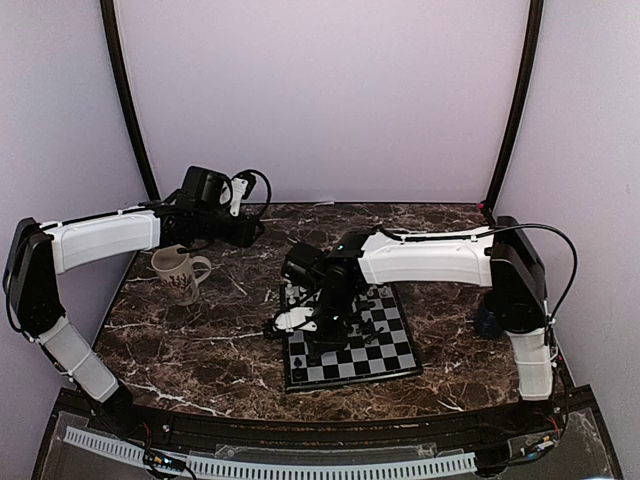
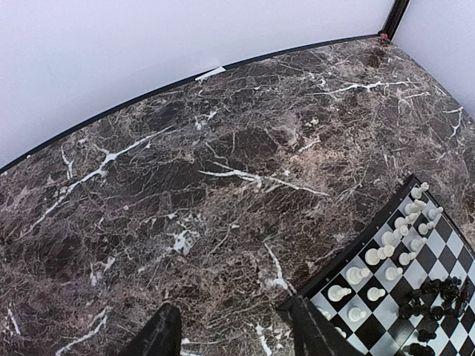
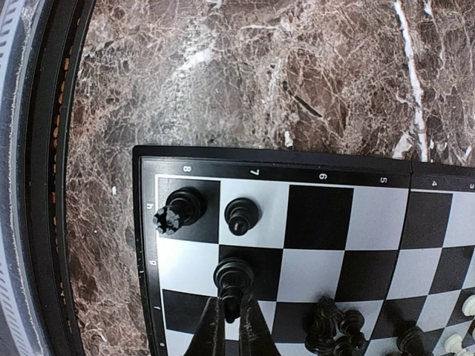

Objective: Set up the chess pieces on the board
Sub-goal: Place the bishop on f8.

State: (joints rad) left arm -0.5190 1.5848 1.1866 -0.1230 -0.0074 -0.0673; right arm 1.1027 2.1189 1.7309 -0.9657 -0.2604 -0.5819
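Observation:
The board (image 1: 388, 356) lies in front of the right arm. My right gripper (image 3: 231, 305) is shut on the head of a black piece (image 3: 234, 274) whose base is over a dark square near the board's corner. Beside it stand a black rook (image 3: 179, 208) on the corner square and a black pawn (image 3: 242, 215). Several black pieces (image 3: 332, 330) lie heaped further in. White pieces (image 2: 386, 252) stand in two rows along one side of the board (image 2: 349, 252). My left gripper (image 2: 237, 335) is open above bare marble, holding nothing, just off the board's corner.
A patterned mug (image 1: 180, 273) stands at the left, under the left arm. The dark marble table (image 1: 200, 345) ends in a black rim (image 3: 44, 185) close to the board's near edge. Pale walls close off the back and sides.

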